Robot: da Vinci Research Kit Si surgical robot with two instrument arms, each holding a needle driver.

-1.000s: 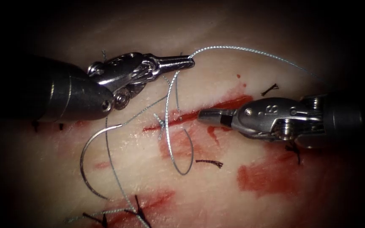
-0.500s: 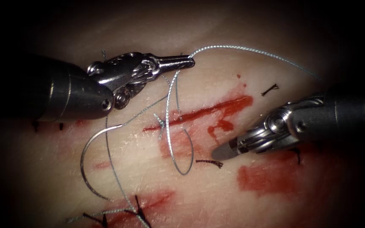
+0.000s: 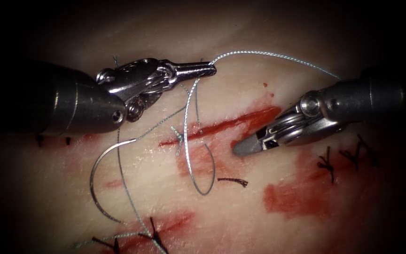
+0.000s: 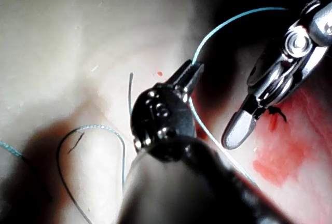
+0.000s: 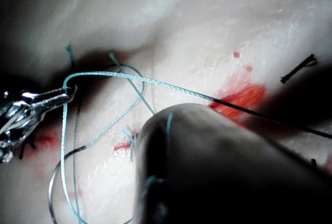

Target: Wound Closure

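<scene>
My left tool [image 3: 198,70] pinches the thread [image 3: 259,55] above the cut [image 3: 222,126]; my right tool [image 3: 247,146], closed, holds nothing; the needle [image 3: 100,186] lies free on the tissue [image 3: 240,216], lower left.

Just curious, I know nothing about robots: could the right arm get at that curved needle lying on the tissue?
Probably yes: the needle lies free; right end effector holds nothing; thread loops lie between.

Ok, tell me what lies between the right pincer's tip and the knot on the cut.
In the endoscope view, between the right pincer and the knot: a loop of thread and red fluid along the cut.
</scene>
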